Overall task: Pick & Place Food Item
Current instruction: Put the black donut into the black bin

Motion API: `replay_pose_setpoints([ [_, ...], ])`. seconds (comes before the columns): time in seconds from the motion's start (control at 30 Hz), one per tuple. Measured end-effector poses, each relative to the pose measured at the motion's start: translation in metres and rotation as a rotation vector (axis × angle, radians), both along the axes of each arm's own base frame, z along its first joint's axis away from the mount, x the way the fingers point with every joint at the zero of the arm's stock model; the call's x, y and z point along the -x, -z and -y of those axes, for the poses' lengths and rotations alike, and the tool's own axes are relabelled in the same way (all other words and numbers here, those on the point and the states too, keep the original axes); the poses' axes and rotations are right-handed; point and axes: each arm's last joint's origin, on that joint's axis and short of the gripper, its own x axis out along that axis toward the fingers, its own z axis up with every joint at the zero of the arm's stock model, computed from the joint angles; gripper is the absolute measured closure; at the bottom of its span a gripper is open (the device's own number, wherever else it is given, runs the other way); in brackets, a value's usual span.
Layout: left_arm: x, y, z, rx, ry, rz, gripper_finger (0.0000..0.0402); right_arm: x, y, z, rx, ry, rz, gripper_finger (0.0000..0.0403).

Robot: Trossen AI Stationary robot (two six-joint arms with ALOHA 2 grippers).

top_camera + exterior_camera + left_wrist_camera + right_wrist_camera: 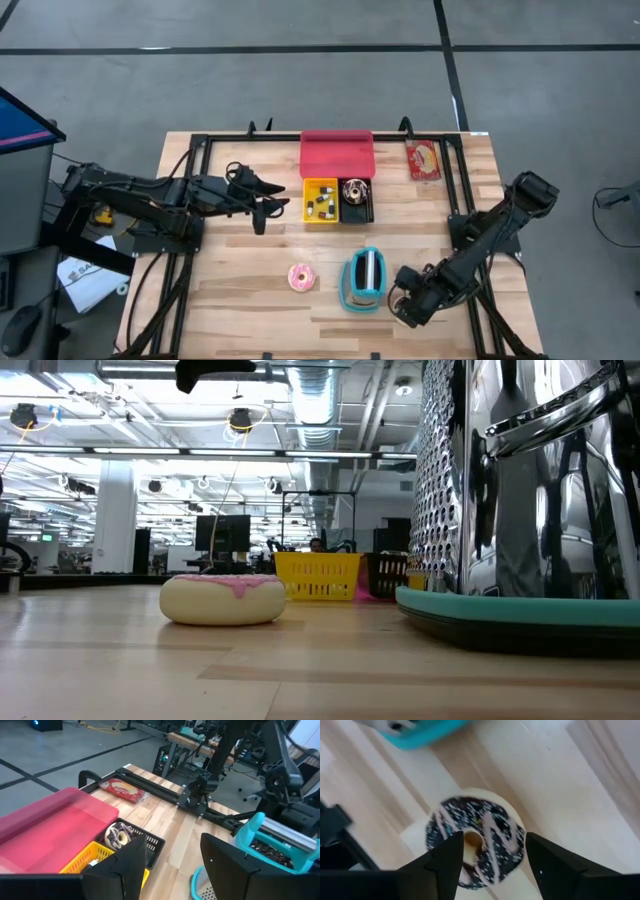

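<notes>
A chocolate-frosted donut with pink stripes and sprinkles lies flat on the wooden table, near its front right. My right gripper points down over the donut, open, one finger on either side of the donut's hole; in the high view this gripper is just right of the teal grater. A pink-frosted donut rests flat on the table left of the grater. My left gripper hangs open and empty above the table, left of the yellow bin. My right gripper comes at the chocolate donut from above, its fingers in front of the donut's top. I cannot tell whether they touch it.
A red tray stands at the back middle, with the yellow bin and a black bin holding another chocolate donut in front of it. A red snack packet lies at the back right. A black frame rail runs along the table's edges.
</notes>
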Motion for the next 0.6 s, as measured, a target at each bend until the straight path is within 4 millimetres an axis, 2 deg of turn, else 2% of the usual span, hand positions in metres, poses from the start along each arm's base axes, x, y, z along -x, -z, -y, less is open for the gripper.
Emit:
replay_pose_setpoints([
  [0.33, 0.001, -0.002, 0.008, 0.028, 0.029, 0.025, 0.0217, 0.015, 0.011, -0.003, 0.016, 0.05, -0.04, 0.0189],
  [0.6, 0.001, -0.002, 0.01, 0.031, 0.038, 0.026, 0.0217, 0.014, 0.011, -0.005, 0.003, 0.07, 0.003, 0.019],
])
